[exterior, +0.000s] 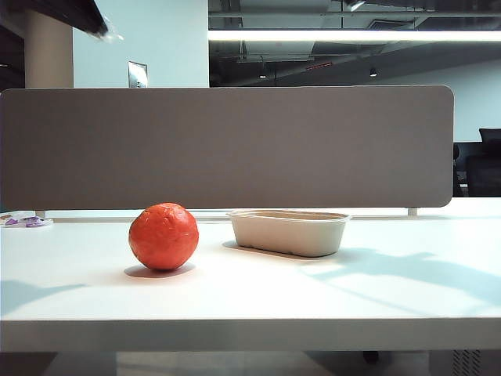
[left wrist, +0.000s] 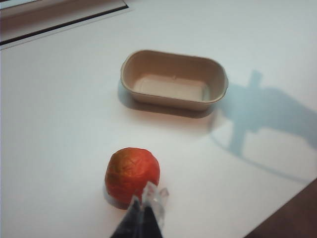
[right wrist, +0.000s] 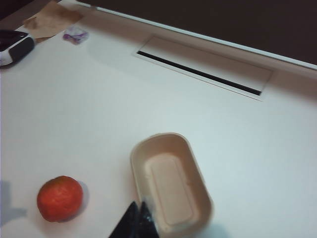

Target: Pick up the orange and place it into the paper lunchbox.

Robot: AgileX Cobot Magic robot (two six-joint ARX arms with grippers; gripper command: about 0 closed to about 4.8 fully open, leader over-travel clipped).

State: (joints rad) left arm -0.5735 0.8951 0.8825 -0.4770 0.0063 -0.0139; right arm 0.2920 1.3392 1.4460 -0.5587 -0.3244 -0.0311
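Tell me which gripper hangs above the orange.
The left gripper, shut, hangs over the red-orange ball; the right gripper, also shut, hangs above the beige paper tray.

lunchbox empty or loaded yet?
Empty. Paper lunchbox shows a bare floor in both wrist views; the orange sits outside on the table.

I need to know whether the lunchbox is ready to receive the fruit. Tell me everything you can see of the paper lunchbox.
The paper lunchbox is a shallow oblong tray of beige pulp paper with rounded corners, tapered walls, a rolled rim and no lid. It stands upright and level on the white table, to the right of the orange and apart from it. Its inside is empty, showing a flat, lighter bottom panel. Nothing touches it but the table. Neither end effector holds it.
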